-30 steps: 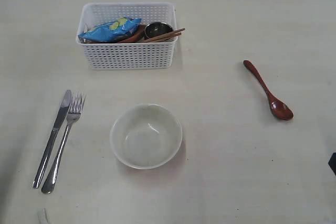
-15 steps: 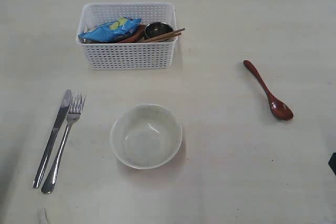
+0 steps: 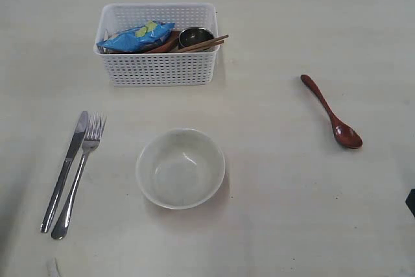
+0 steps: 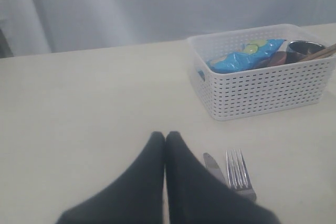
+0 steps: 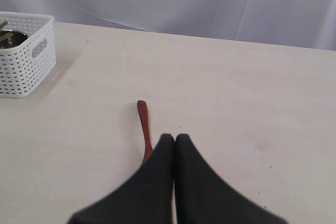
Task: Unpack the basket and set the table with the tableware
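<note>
From the exterior view, the white basket (image 3: 157, 69) sits toward the far side of the table (image 3: 279, 30). A blue chip bag (image 3: 136, 37) lies across the top of it. Beside the bag are a steel cup (image 3: 195, 36) and wooden chopsticks (image 3: 204, 44) that poke out over the rim, with a reddish-brown plate (image 3: 167, 43) tucked under the bag. On the tabletop nearer the camera, a knife (image 3: 65, 170) and a fork (image 3: 79, 176) lie side by side, almost touching. The pale bowl (image 3: 180, 168) stands upright and empty between them and the dark red spoon (image 3: 329, 113), which lies well apart on the other side. I cannot make out either pair of jaws from here.

In the left wrist view, the left gripper (image 4: 165, 136) has its two dark fingers pressed together, with nothing between them. The knife and fork lie just beside the fingers, their top ends level with the tips. The basket stands well beyond the tips, off to the same side as the cutlery, and the bag, cup and a chopstick end show above its rim.

In the right wrist view, the right gripper (image 5: 175, 137) is likewise closed tip to tip and empty. The spoon's handle runs straight ahead from just beside one finger, and its bowl end is hidden behind that finger. A corner of the basket sits far ahead of the tips and off to the spoon's side, with the cup visible inside.
</note>
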Robot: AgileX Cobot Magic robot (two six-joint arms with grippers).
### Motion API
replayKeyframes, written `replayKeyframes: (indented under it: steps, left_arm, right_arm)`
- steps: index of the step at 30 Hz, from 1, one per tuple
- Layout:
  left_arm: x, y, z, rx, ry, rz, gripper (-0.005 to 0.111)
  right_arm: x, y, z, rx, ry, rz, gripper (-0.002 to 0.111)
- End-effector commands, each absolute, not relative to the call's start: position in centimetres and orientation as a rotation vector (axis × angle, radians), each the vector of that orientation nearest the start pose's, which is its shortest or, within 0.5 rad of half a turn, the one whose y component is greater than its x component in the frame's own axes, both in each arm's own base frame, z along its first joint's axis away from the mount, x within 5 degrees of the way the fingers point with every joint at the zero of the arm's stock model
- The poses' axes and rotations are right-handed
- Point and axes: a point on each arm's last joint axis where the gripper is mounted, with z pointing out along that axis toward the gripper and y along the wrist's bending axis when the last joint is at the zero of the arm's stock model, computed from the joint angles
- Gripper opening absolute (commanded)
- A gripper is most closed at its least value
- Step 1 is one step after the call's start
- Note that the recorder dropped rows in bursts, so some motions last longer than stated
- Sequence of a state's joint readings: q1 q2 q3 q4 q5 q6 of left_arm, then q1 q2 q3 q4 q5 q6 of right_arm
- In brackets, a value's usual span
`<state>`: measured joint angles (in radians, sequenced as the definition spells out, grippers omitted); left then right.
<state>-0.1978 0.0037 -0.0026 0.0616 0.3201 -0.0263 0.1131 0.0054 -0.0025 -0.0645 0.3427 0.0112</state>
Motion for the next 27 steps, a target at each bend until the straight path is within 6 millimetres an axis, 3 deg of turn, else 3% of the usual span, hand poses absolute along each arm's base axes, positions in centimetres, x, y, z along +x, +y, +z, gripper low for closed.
replayKeyframes:
  steps: [1,21,27]
  left_arm:
    - [5.33,-0.88,18.43,0.194,1.794,-0.098,0.000]
    - [5.33,-0.89,18.43,0.191,1.794,-0.101,0.000]
    - [5.38,-0.47,18.43,0.120,1.799,-0.045,0.000]
  right_arm:
    - [5.36,0.19,18.26,-0.175,1.814,-0.046,0.000]
    - [5.37,0.06,18.28,-0.208,1.809,-0.093,0.000]
    - [5.37,0.06,18.28,-0.208,1.809,-0.093,0.000]
